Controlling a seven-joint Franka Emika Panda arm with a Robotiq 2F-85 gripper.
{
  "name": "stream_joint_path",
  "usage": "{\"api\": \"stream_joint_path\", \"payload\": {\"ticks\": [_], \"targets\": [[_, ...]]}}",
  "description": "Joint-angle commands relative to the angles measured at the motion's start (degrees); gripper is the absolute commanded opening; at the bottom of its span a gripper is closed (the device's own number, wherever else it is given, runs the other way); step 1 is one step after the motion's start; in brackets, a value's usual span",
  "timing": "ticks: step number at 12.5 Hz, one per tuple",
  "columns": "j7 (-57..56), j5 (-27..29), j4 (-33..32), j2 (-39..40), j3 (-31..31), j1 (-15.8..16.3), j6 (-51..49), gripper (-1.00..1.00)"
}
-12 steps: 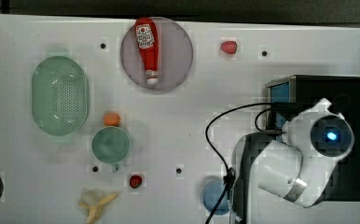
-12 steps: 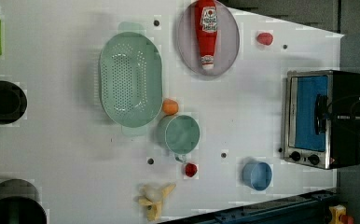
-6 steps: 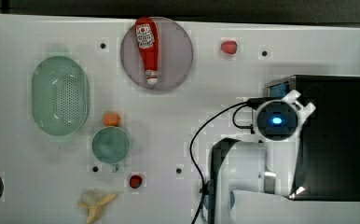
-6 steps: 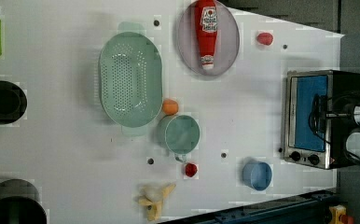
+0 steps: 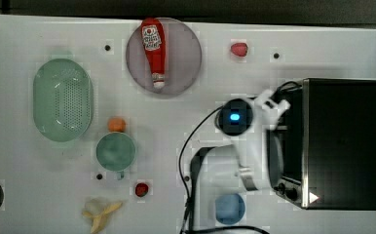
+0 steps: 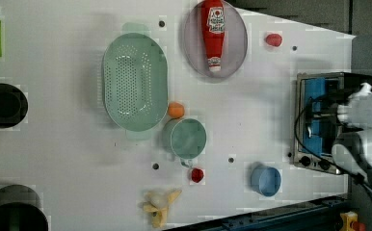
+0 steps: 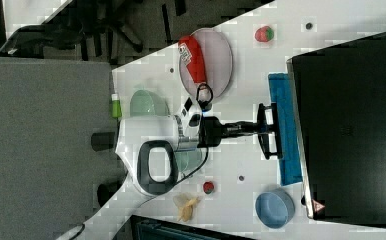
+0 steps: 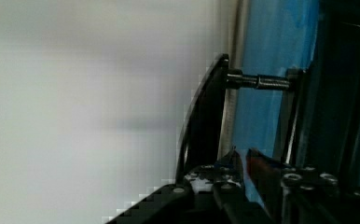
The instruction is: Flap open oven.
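The oven (image 5: 342,141) stands at the top view's right, with a black top and a silver frame. Its blue glass door (image 7: 285,131) leans out from the front, seen edge-on in the right view. My gripper (image 7: 267,131) reaches steeply down to the black bar handle (image 7: 272,112) at the door's middle. Close up, my gripper (image 8: 242,161) has its tips tucked between the handle (image 8: 206,116) and the glass (image 8: 280,56). The jaws stand a thin gap apart with nothing between them. From above, the white wrist (image 5: 254,126) covers the gripper.
A blue bowl (image 5: 230,208) sits just off the oven's knob end, near the arm base. Farther off are a ketchup bottle (image 5: 153,48) on a plate, a green colander (image 5: 63,100), a teal cup (image 5: 116,151), a banana (image 5: 101,210) and small fruits.
The arm has swung off the oven's top toward the top view's left and now stands in front of the door. The jaw gap looks unchanged.
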Motion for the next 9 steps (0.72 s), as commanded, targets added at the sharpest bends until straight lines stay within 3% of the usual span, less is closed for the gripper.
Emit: {"api": "stream_joint_path", "payload": {"ticks": [1,5,9], "targets": [[18.61,-5.17,-0.59,5.41,2.68,3.85,-0.16,-0.65],[33.36,-15.59,0.42,11.83,3.88,7.43,-0.75,-0.65],[42.8,-16.53,1.95,16.83,3.93,10.31,-1.24,-0.65]]}}
